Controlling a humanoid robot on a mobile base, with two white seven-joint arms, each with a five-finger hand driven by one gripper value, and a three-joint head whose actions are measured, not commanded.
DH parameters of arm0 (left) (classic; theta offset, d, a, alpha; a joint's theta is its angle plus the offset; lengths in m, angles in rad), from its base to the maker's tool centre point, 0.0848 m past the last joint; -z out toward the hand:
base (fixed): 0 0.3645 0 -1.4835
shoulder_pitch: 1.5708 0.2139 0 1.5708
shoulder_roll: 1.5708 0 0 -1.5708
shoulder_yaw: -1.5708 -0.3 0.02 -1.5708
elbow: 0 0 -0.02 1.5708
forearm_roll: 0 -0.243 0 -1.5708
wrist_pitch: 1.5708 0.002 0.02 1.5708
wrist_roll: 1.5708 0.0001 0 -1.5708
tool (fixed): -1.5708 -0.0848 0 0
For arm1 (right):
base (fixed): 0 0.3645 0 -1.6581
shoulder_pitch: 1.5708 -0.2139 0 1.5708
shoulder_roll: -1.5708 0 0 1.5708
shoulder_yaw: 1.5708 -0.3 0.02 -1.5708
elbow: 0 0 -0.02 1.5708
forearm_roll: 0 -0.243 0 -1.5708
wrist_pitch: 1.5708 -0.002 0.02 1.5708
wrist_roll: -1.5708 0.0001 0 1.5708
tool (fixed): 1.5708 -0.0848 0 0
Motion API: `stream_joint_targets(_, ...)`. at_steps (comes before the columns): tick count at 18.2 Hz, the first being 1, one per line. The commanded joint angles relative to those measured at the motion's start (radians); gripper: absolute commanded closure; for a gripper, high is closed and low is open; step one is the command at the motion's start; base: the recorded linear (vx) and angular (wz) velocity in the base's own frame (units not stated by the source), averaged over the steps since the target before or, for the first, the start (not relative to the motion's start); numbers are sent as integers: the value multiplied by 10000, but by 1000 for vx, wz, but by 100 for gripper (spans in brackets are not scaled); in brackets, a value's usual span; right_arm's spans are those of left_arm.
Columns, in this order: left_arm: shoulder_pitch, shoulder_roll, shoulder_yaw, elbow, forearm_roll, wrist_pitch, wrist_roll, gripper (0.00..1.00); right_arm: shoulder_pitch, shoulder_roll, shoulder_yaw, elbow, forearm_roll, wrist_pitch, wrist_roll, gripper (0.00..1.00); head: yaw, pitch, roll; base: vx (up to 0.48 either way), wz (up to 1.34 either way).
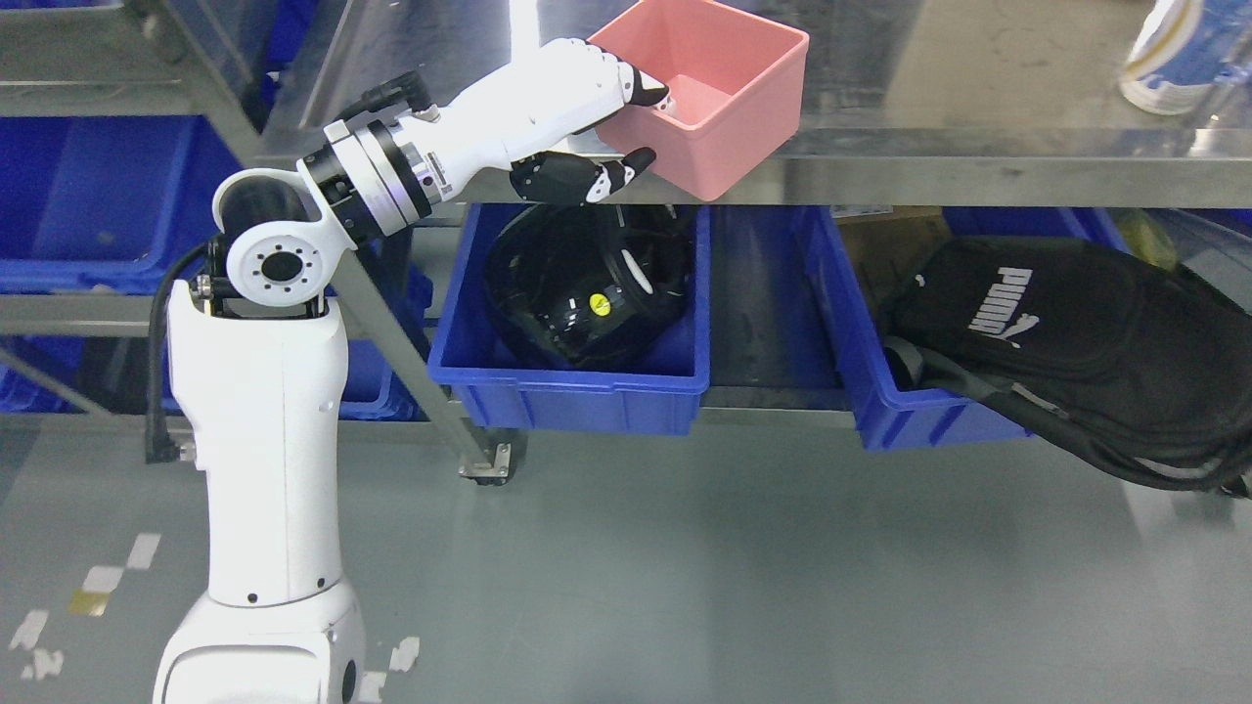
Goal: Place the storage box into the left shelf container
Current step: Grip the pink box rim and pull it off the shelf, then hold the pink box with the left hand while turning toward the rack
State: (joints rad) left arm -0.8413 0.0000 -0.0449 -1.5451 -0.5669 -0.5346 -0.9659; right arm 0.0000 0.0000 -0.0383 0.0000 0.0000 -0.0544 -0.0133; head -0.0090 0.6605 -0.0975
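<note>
A pink open-topped storage box (pixel 719 93) is held tilted in the air at the front edge of the steel shelf top (pixel 978 147). My left hand (pixel 626 122) is shut on the box's near left wall: fingers (pixel 641 88) hook over the rim inside, the thumb presses the outer wall below. The white left arm rises from the lower left. Directly beneath, on the lower shelf, stands a blue container (pixel 577 376) that holds a black helmet (pixel 587 284). The right arm is out of view.
A second blue bin (pixel 861 362) at the right carries a black bag (pixel 1076 342) that spills over its front. More blue bins (pixel 88 205) stand at the far left. A white and blue bottle (pixel 1174 54) lies at the shelf's top right. A slanted shelf leg (pixel 411 362) runs behind my arm.
</note>
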Motion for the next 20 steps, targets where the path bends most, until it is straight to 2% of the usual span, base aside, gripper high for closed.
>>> stream_joint_targets(1,38,175,-287,-380,9,8,-5,99,-184,-175,0,-175,0,-8,-51,1,0,0,0,-88,618)
stream_joint_targets(13,53,175,-272,-365,40,23,10,99,-184,-175,0,-175,0,-8,-51,1,0,0,0,-77,663)
stream_joint_targets(20,251,175,-470,-365,40,23,56,99,-184,-175,0,-175,0,-8,-51,1,0,5,0,49,860)
